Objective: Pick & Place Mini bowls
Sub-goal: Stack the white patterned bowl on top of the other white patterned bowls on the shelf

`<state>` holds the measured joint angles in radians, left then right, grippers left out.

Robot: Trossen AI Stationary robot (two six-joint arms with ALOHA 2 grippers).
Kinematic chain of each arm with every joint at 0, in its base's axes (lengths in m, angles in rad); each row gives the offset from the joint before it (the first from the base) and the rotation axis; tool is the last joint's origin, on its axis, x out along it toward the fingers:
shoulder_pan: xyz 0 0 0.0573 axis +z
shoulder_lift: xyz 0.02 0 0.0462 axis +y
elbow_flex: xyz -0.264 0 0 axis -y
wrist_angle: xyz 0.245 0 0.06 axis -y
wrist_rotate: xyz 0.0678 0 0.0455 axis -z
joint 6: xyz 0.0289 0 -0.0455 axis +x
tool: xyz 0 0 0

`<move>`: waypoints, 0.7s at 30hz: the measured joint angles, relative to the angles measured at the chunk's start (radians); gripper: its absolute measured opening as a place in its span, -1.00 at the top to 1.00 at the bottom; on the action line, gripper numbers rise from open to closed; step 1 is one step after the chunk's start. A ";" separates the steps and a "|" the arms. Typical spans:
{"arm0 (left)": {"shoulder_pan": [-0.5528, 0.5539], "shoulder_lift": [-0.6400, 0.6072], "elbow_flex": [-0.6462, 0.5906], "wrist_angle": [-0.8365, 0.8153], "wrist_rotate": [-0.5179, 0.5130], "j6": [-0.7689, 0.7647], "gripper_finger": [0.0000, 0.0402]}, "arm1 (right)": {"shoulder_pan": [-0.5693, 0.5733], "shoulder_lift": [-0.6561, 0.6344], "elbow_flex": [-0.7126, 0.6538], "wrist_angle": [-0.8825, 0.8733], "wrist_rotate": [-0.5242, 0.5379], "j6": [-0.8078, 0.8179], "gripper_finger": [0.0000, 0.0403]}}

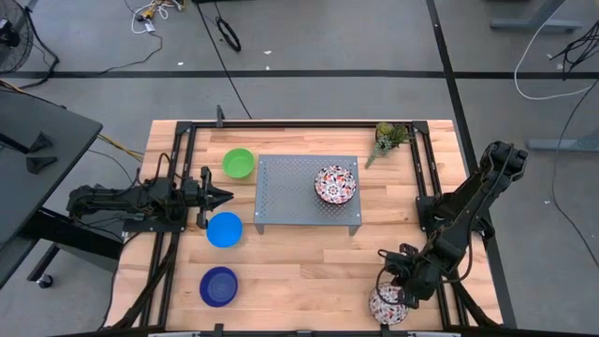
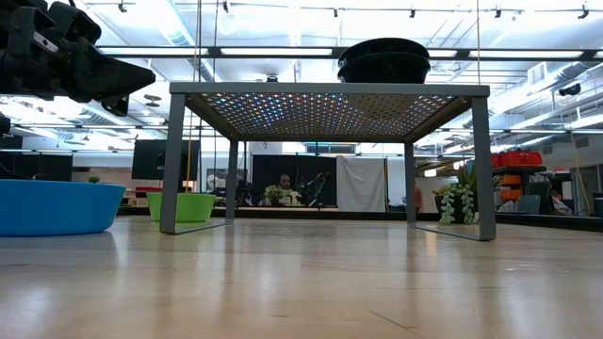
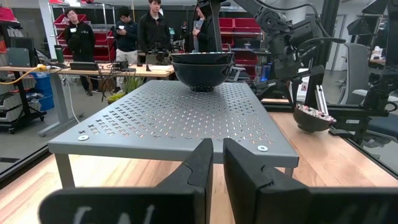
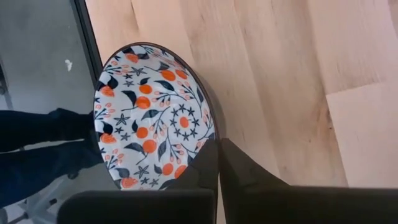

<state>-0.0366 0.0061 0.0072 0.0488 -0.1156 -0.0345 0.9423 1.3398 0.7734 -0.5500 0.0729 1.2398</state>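
Wooden table [image 1: 309,262]: right hand [image 1: 401,292] pinches a floral bowl's [image 1: 386,306] rim; left hand [image 1: 223,196] narrow, holding nothing.

Both arms matte black, chunky jointed links w/ cables alongside. Left gripper [image 1: 223,196] & right gripper [image 1: 391,292]: two flat, tapered black fingers each.

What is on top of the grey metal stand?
A floral patterned bowl sits on the stand; from the side it looks like two stacked. Anything inside the lower one is covered.
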 joint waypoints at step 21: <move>0.000 0.000 0.000 0.000 0.000 0.000 0.78 | -0.087 -0.150 0.000 0.091 0.108 -0.101 1.00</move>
<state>-0.0368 0.0063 0.0071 0.0486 -0.1158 -0.0345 0.8556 1.1894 0.7734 -0.4586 0.1810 1.1388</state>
